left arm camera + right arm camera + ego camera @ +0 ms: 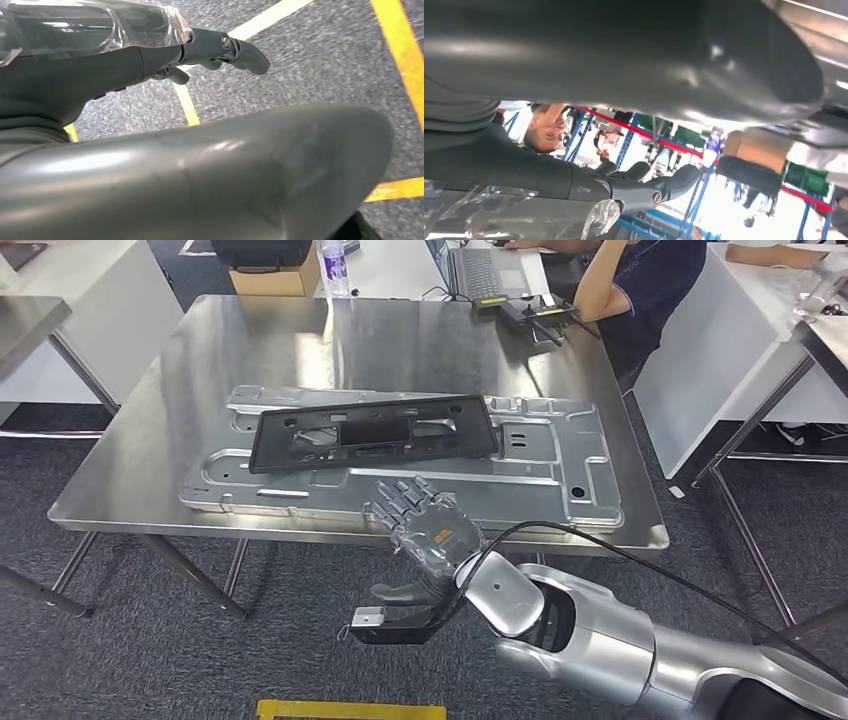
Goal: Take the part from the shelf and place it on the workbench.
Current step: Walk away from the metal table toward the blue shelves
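Note:
A black rectangular frame part (470,432) lies flat on a large ribbed silver panel (540,455), and both rest on the steel workbench (300,340). My right hand (425,525) is at the bench's front edge, fingers spread over the panel's near rim, holding nothing. In the right wrist view its dark fingers (644,187) stretch out with nothing in them, under the thick grey thumb (624,55). My left hand (100,65) hangs over grey carpet with its fingers (245,50) extended and nothing in its grasp.
At the bench's far edge are a cardboard box (275,278), a bottle (335,265) and a laptop (485,270), with a person (640,280) seated behind. More steel tables stand at left (25,320) and right (825,335). Yellow floor tape (350,708) is near my feet.

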`<action>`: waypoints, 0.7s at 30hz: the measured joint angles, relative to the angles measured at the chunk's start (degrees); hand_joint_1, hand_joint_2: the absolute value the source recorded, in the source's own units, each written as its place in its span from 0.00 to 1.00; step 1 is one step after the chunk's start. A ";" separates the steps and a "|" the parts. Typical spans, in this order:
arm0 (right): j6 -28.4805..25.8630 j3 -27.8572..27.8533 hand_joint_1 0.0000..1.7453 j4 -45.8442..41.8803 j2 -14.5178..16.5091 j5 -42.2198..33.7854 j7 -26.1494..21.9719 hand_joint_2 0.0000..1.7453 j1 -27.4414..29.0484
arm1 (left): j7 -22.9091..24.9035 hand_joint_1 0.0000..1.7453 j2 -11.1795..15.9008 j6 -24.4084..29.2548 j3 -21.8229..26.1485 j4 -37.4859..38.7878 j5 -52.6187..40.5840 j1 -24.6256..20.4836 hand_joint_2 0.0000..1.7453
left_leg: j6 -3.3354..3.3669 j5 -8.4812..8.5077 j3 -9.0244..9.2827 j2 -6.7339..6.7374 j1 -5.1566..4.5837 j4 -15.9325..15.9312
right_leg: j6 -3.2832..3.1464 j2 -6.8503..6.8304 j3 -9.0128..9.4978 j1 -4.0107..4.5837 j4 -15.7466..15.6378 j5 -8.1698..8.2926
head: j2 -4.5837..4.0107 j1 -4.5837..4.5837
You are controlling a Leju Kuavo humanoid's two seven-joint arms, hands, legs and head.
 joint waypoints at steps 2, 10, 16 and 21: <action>-0.10 -0.45 0.00 -0.57 0.02 0.02 0.16 0.00 -0.63 | -0.08 0.00 -0.11 0.00 0.00 0.00 0.01 0.12 0.00 | -0.43 1.01 -0.56 0.07 -0.05 0.03 | -0.61 -0.13 3.95 0.50 -6.11 -0.83 | 0.01 -0.04; -0.67 -0.85 0.00 -1.40 0.04 0.21 0.39 0.00 -0.91 | -0.11 0.00 -0.30 0.04 0.00 0.02 0.09 0.91 0.00 | -3.76 -10.23 -5.35 -0.19 1.84 15.47 | -1.88 -0.51 -0.11 -0.29 -7.87 3.74 | -0.01 0.05; -2.12 -0.89 0.00 -1.43 0.86 0.74 -1.13 0.00 -1.59 | -1.28 0.00 0.07 1.48 0.47 0.02 2.00 0.40 0.00 | -5.49 -6.11 6.25 -0.40 3.27 3.61 | 0.42 -0.54 -5.27 -1.35 -6.97 7.35 | 0.01 0.09; -2.83 -0.84 0.00 -0.99 2.21 0.63 -2.74 0.00 -3.76 | -1.93 0.00 0.24 1.98 1.48 0.02 3.20 0.23 0.00 | -2.67 -6.26 7.03 -0.57 2.75 -0.19 | 2.04 -0.47 -6.80 -1.49 -5.62 7.33 | -0.01 0.29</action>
